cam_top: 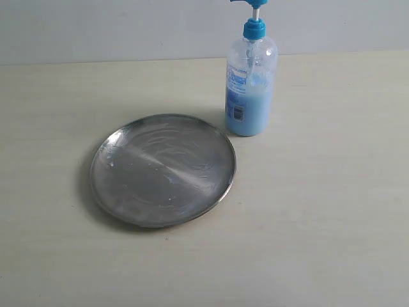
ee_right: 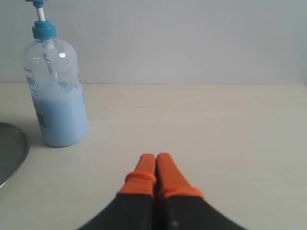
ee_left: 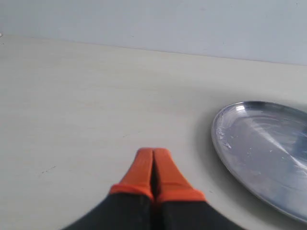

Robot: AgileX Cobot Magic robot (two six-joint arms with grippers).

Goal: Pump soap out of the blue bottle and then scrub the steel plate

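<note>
The steel plate [cam_top: 163, 169] lies flat on the table in the exterior view, shiny, with faint whitish smears on its surface. Just behind its right edge stands the blue bottle [cam_top: 250, 80], upright, about half full of pale blue soap [cam_top: 248, 112]. Neither arm shows in the exterior view. In the left wrist view my left gripper [ee_left: 153, 153] is shut and empty, with the steel plate [ee_left: 268, 153] off to one side of it. My right gripper [ee_right: 156, 158] is shut and empty too, well apart from the blue bottle [ee_right: 56, 96]; an edge of the steel plate [ee_right: 12, 148] shows beside it.
The pale wooden table [cam_top: 332, 211] runs back to a light grey wall [cam_top: 128, 29]. Nothing else stands on it in these views.
</note>
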